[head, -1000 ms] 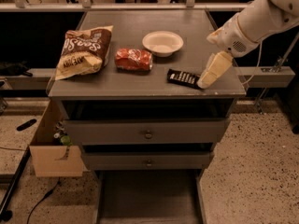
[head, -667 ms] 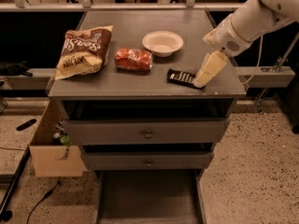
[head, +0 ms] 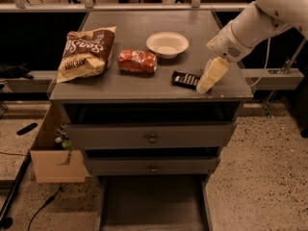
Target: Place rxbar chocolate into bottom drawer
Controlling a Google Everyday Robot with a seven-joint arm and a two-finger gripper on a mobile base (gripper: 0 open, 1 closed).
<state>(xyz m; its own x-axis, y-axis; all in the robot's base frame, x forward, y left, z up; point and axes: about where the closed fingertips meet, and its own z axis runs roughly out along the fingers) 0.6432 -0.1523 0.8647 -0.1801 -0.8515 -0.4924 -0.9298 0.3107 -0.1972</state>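
The rxbar chocolate (head: 186, 80), a small black bar with white lettering, lies flat near the front right of the grey cabinet top (head: 134, 88). My gripper (head: 206, 84) hangs from the white arm at the right and its cream tip sits at the bar's right end, touching or just above it. The bottom drawer (head: 153, 207) is pulled out below the two knobbed drawers, a wide shallow grey tray.
A brown-and-cream chip bag (head: 86, 54) lies at the left, a red can (head: 138, 61) in the middle, a white bowl (head: 167, 44) behind. A cardboard box (head: 52, 153) stands at the cabinet's left side. Speckled floor lies around.
The arm has shifted slightly and the gripper tip has settled a little lower at the bar's right end. The bar has not moved.
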